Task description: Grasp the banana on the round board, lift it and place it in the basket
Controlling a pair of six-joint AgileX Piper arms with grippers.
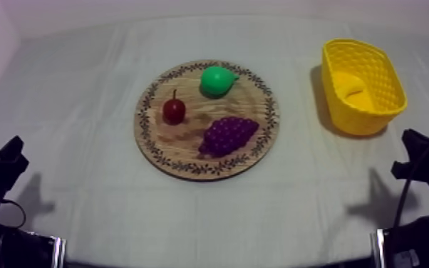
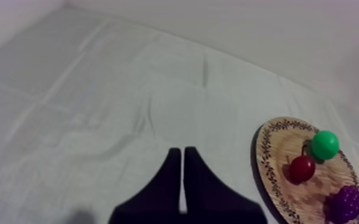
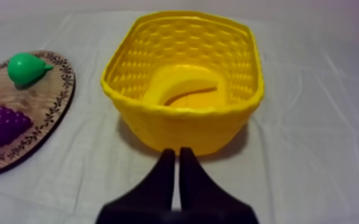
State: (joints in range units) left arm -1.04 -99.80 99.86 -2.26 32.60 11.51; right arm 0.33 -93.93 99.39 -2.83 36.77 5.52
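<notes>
We note the table cloth (image 1: 75, 93) spreading out ahead of both our grippers. On it the wooden board (image 1: 189, 142) lies between the two and farther out. It is ahead and inward of our left gripper (image 2: 182, 152) and well apart from it.

The yellow basket (image 3: 176, 128) stands upright just ahead of our right gripper (image 3: 177, 154), near the fingertips but not touching, with the board off to one side of it.

Both grippers are held well above the table at their own sides. Each has its fingers pressed together in a narrow wedge, holding nothing.

We see the grapes (image 1: 228, 135) on the board's near side. The banana (image 3: 185, 83) lies inside the basket on its floor, straight ahead of our right gripper and off the board. The pear (image 1: 217, 80), green, is at the board's far side. The small red fruit (image 1: 174, 110) sits on the board toward our left gripper, near the pear and apart from the grapes.
</notes>
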